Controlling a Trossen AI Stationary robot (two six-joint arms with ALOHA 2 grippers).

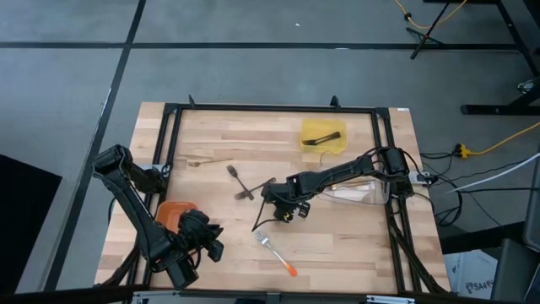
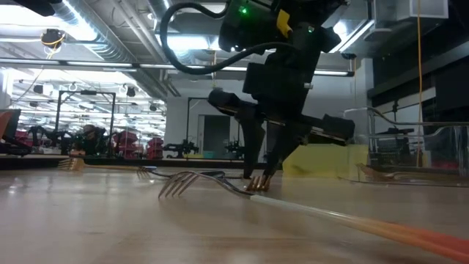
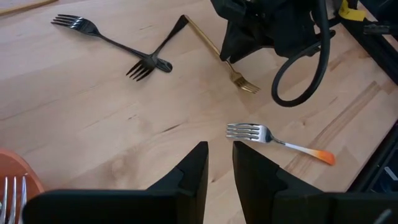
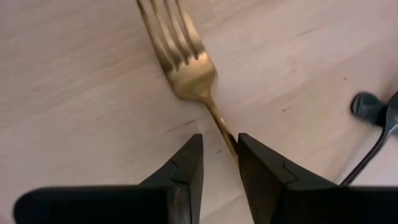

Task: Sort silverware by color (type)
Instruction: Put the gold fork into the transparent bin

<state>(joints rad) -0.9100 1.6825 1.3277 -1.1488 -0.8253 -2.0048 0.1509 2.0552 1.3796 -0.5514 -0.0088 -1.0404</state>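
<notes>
The gold fork (image 4: 186,65) lies flat on the pale wooden table (image 1: 354,245), its thin neck running between the two dark fingers of the right pincer (image 4: 219,165), which is still partly open around it. Only the right wrist view shows this closely; from above the fork is mostly hidden under the arm, and in the low view the whole pincer can be seen, tips down near the wood. Just beside that pincer two black forks (image 3: 134,53) lie crossed, their handles overlapping. Nearer the left pincer (image 3: 220,168) lies a silver fork with an orange handle (image 3: 273,138), tines toward the crossed pair. The left pincer hangs over bare wood with a narrow gap between its fingers, grasping nothing. Beside it, at the picture's edge, is an orange tray (image 3: 18,174) with silver tines in it, cut off. Beyond the right pincer stands a yellow tray (image 1: 323,136) holding a dark utensil, hard to make out. Another gold utensil (image 1: 207,162) lies well apart.
</notes>
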